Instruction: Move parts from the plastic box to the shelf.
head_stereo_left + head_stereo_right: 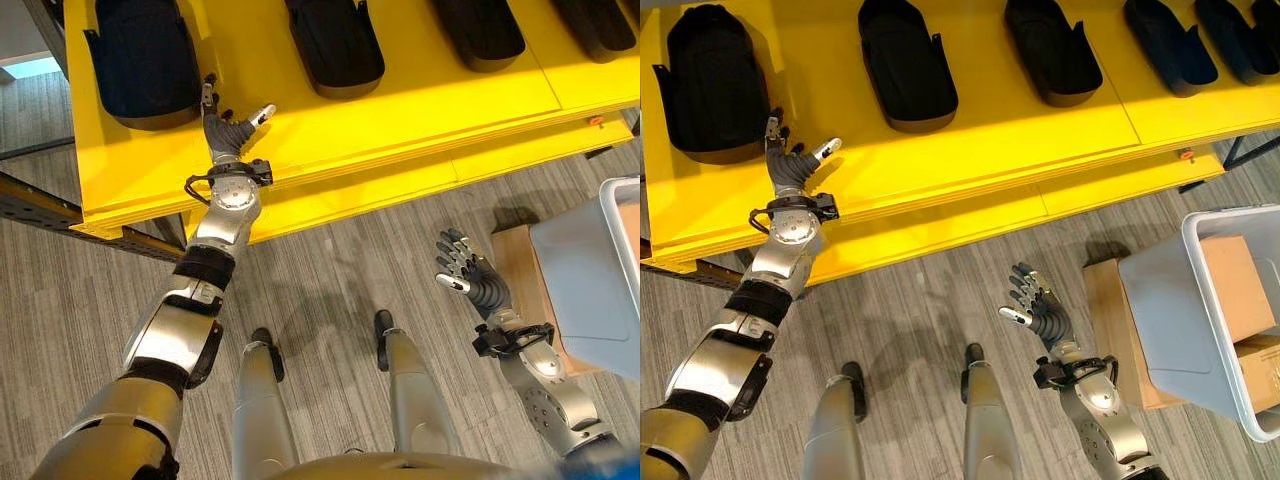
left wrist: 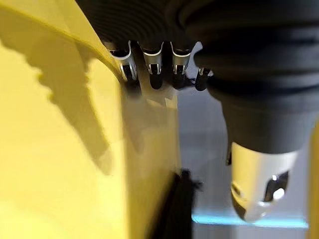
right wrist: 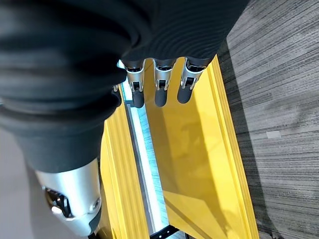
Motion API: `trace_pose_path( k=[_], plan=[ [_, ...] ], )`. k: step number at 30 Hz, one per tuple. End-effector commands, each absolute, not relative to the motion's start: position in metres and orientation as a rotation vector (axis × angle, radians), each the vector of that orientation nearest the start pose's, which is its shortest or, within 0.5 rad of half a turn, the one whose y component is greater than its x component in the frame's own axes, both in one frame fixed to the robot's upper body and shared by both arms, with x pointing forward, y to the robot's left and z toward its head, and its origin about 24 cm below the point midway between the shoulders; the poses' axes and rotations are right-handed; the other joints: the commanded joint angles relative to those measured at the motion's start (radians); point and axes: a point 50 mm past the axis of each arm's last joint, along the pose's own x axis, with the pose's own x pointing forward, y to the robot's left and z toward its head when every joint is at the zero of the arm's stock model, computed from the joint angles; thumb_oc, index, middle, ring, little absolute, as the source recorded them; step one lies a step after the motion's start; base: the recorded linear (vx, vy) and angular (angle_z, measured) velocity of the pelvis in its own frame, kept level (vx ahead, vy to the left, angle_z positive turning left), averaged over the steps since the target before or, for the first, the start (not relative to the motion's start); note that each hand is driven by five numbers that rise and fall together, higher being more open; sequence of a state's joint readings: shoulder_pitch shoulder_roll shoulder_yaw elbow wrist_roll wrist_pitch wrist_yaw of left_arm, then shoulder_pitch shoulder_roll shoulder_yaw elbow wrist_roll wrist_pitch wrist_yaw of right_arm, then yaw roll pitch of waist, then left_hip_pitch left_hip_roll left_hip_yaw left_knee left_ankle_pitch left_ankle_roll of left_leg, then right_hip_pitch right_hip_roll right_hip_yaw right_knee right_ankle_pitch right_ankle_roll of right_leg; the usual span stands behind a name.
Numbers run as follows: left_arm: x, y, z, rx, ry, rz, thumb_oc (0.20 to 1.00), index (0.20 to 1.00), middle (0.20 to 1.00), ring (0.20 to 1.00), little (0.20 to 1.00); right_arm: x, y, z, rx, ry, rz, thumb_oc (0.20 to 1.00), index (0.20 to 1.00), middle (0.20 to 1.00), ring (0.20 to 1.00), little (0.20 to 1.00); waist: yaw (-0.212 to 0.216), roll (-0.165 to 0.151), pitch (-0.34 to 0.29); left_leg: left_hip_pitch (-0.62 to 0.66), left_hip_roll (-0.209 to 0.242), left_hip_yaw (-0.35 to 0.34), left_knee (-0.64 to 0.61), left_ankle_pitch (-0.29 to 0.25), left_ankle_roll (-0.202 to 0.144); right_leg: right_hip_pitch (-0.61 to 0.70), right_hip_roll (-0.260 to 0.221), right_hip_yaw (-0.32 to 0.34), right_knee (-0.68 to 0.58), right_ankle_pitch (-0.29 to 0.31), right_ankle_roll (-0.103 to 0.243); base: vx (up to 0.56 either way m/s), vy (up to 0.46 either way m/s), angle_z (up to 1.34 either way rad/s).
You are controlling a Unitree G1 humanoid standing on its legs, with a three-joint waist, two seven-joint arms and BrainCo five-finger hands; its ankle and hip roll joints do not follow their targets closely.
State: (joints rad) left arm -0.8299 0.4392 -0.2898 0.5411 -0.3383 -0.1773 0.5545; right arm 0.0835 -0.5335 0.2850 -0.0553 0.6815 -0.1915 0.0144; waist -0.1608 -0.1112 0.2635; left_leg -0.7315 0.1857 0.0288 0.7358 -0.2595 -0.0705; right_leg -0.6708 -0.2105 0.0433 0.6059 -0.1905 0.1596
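Parts (image 1: 908,62) line the yellow shelf (image 1: 970,150); your left hand (image 1: 792,162), fingers spread empty, sits beside them, while your right hand (image 1: 1038,308), also spread empty, is nearer the plastic box (image 1: 1180,330).

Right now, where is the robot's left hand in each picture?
Left eye view: the left hand is upper left, over the yellow shelf's front edge, beside a black part.
Right eye view: the same hand, far left, by the same part.
Left wrist view: its fingers at the top, against the shelf.
Right wrist view: not in it.
Shared landmark: the yellow shelf.
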Motion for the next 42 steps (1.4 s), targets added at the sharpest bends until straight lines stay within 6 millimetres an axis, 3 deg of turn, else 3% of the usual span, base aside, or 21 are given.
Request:
trace_pose_path(
  k=[1,4,7,10,13,15,17,18,19,20,23,26,27,28,29,30,31,32,35,38,42],
  plan=[
    [0.371,0.154,0.217,0.199,-0.588,0.199,1.000,1.000,1.000,1.000,1.000,0.230,-0.203,0.072,0.121,-0.117,0.221,1.000,1.000,1.000,1.000,1.000,0.014,0.027,-0.025,0.023,0.069,-0.063,-0.089,0.146,-0.047,0.020,-0.046,0.034,0.014,0.107,-0.006,0.00,0.000,0.00],
    [0.365,0.140,0.223,0.165,-0.635,0.124,1.000,1.000,1.000,1.000,1.000,0.230,-0.204,0.073,0.123,-0.126,0.213,1.000,1.000,1.000,1.000,1.000,0.014,0.028,-0.024,0.024,0.069,-0.064,-0.090,0.146,-0.046,0.020,-0.046,0.034,0.016,0.107,-0.007,0.00,0.000,0.00],
    [0.348,0.114,0.247,0.075,-0.766,-0.007,1.000,1.000,1.000,1.000,1.000,0.230,-0.205,0.074,0.121,-0.135,0.210,1.000,1.000,1.000,1.000,1.000,0.018,0.033,-0.016,0.034,0.066,-0.067,-0.096,0.149,-0.046,0.029,-0.045,0.032,0.014,0.107,-0.008,0.00,0.000,0.00],
    [0.333,0.110,0.253,0.032,-0.826,-0.072,1.000,1.000,1.000,1.000,1.000,0.230,-0.205,0.076,0.110,-0.146,0.208,1.000,1.000,1.000,1.000,1.000,0.024,0.040,-0.006,0.054,0.066,-0.070,-0.105,0.152,-0.046,0.047,-0.042,0.031,0.012,0.106,-0.010,0.00,-0.031,0.02],
    [0.300,0.139,0.217,-0.113,-0.769,-0.155,1.000,1.000,1.000,1.000,1.000,0.235,-0.200,0.079,0.109,-0.179,0.199,1.000,1.000,1.000,1.000,1.000,0.055,0.055,0.009,0.158,0.077,-0.076,-0.174,0.179,-0.056,0.147,-0.036,0.022,-0.022,0.104,-0.013,0.05,-0.101,-0.01],
    [0.279,0.169,0.168,-0.216,-0.601,-0.148,1.000,1.000,1.000,1.000,1.000,0.235,-0.200,0.079,0.124,-0.192,0.193,1.000,1.000,1.000,1.000,1.000,0.079,0.076,-0.003,0.287,0.096,-0.080,-0.304,0.236,-0.068,0.265,-0.026,0.005,-0.090,0.106,-0.010,0.16,-0.141,0.07],
    [0.260,0.188,0.136,-0.256,-0.469,-0.149,1.000,1.000,1.000,1.000,1.000,0.232,-0.204,0.075,0.115,-0.177,0.187,1.000,1.000,1.000,1.000,1.000,0.095,0.098,-0.027,0.386,0.113,-0.084,-0.426,0.291,-0.074,0.348,-0.023,-0.023,-0.158,0.108,-0.002,0.14,-0.131,0.11],
    [0.260,0.189,0.136,-0.255,-0.469,-0.148,1.000,1.000,1.000,1.000,1.000,0.232,-0.204,0.075,0.115,-0.177,0.188,1.000,1.000,1.000,1.000,1.000,0.095,0.099,-0.029,0.386,0.114,-0.084,-0.433,0.297,-0.074,0.348,-0.021,-0.024,-0.165,0.114,-0.003,0.14,-0.168,0.24],
    [0.246,0.200,0.115,-0.309,-0.382,-0.146,1.000,1.000,1.000,1.000,1.000,0.230,-0.208,0.074,0.093,-0.169,0.188,1.000,1.000,1.000,1.000,1.000,0.107,0.112,-0.056,0.441,0.132,-0.078,-0.506,0.331,-0.077,0.389,-0.011,-0.044,-0.201,0.114,-0.001,0.18,-0.234,0.44],
    [0.218,0.213,0.081,-0.323,-0.216,-0.146,1.000,1.000,1.000,1.000,1.000,0.222,-0.215,0.066,0.063,-0.121,0.206,1.000,1.000,1.000,1.000,1.000,0.127,0.131,-0.102,0.542,0.161,-0.073,-0.609,0.384,-0.080,0.470,0.019,-0.070,-0.250,0.093,-0.005,0.20,-0.279,0.32],
    [0.202,0.215,0.060,-0.365,-0.113,-0.151,1.000,1.000,1.000,1.000,1.000,0.215,-0.219,0.063,0.037,-0.087,0.235,1.000,1.000,1.000,1.000,1.000,0.137,0.146,-0.124,0.577,0.189,-0.092,-0.638,0.457,-0.084,0.511,0.059,-0.091,-0.247,0.063,-0.029,0.06,-0.205,0.09],
    [0.190,0.209,0.042,-0.400,-0.021,-0.173,1.000,1.000,1.000,1.000,1.000,0.211,-0.223,0.060,0.017,-0.057,0.254,1.000,1.000,1.000,1.000,1.000,0.149,0.162,-0.151,0.593,0.207,-0.101,-0.700,0.577,-0.105,0.557,0.099,-0.134,-0.277,0.043,-0.055,-0.03,-0.155,0.23],
    [0.189,0.207,0.033,-0.435,0.016,-0.173,1.000,1.000,1.000,1.000,1.000,0.212,-0.224,0.059,0.017,-0.051,0.240,1.000,1.000,1.000,1.000,1.000,0.141,0.157,-0.157,0.583,0.197,-0.043,-0.701,0.585,-0.093,0.585,0.099,-0.165,-0.314,0.054,-0.065,-0.09,-0.130,0.41],
    [0.186,0.207,0.031,-0.432,0.024,-0.171,1.000,1.000,1.000,1.000,1.000,0.211,-0.224,0.056,0.019,-0.040,0.238,1.000,1.000,1.000,1.000,1.000,0.140,0.151,-0.159,0.593,0.179,-0.042,-0.688,0.559,-0.084,0.595,0.095,-0.166,-0.334,0.067,-0.065,-0.07,-0.129,0.43],
    [0.184,0.208,0.029,-0.430,0.031,-0.160,1.000,1.000,1.000,1.000,1.000,0.210,-0.223,0.055,0.031,-0.033,0.244,1.000,1.000,1.000,1.000,1.000,0.143,0.141,-0.159,0.609,0.137,-0.057,-0.665,0.495,-0.067,0.609,0.086,-0.160,-0.358,0.076,-0.060,-0.03,-0.058,0.43],
    [0.184,0.208,0.029,-0.430,0.031,-0.160,1.000,1.000,1.000,1.000,1.000,0.210,-0.223,0.055,0.031,-0.033,0.244,1.000,1.000,1.000,1.000,1.000,0.143,0.142,-0.161,0.605,0.137,-0.058,-0.664,0.496,-0.066,0.608,0.087,-0.161,-0.363,0.081,-0.060,-0.04,-0.084,0.25],
    [0.186,0.206,0.027,-0.430,0.038,-0.163,1.000,1.000,1.000,1.000,1.000,0.210,-0.221,0.054,0.048,-0.030,0.241,1.000,1.000,1.000,1.000,1.000,0.152,0.126,-0.169,0.605,0.041,-0.113,-0.625,0.402,-0.049,0.623,0.070,-0.161,-0.415,0.117,-0.056,-0.02,-0.052,-0.01],
    [0.185,0.204,0.026,-0.434,0.043,-0.167,1.000,1.000,1.000,1.000,1.000,0.209,-0.221,0.052,0.062,-0.026,0.235,1.000,1.000,1.000,1.000,1.000,0.144,0.119,-0.178,0.611,0.016,-0.103,-0.619,0.357,-0.037,0.635,0.064,-0.166,-0.434,0.128,-0.051,0.00,-0.036,0.01],
    [0.183,0.203,0.021,-0.417,0.071,-0.173,1.000,1.000,1.000,1.000,1.000,0.206,-0.219,0.046,0.094,-0.010,0.208,1.000,1.000,1.000,1.000,1.000,0.127,0.124,-0.206,0.654,0.007,-0.071,-0.677,0.347,-0.030,0.653,0.047,-0.162,-0.473,0.156,-0.030,0.07,0.142,0.06],
    [0.185,0.204,0.014,-0.373,0.108,-0.155,1.000,1.000,1.000,1.000,1.000,0.208,-0.211,0.037,0.134,0.019,0.193,1.000,1.000,1.000,1.000,1.000,0.119,0.112,-0.234,0.715,-0.018,-0.020,-0.761,0.337,-0.017,0.660,0.009,-0.135,-0.537,0.218,0.005,0.05,0.136,-0.19],
    [0.188,0.207,0.012,-0.323,0.110,-0.139,1.000,1.000,1.000,1.000,1.000,0.211,-0.205,0.029,0.170,0.046,0.177,1.000,1.000,1.000,1.000,1.000,0.120,0.101,-0.244,0.743,-0.036,0.013,-0.789,0.325,-0.007,0.660,-0.019,-0.118,-0.566,0.245,0.026,0.02,0.113,-0.34]
  ],
)
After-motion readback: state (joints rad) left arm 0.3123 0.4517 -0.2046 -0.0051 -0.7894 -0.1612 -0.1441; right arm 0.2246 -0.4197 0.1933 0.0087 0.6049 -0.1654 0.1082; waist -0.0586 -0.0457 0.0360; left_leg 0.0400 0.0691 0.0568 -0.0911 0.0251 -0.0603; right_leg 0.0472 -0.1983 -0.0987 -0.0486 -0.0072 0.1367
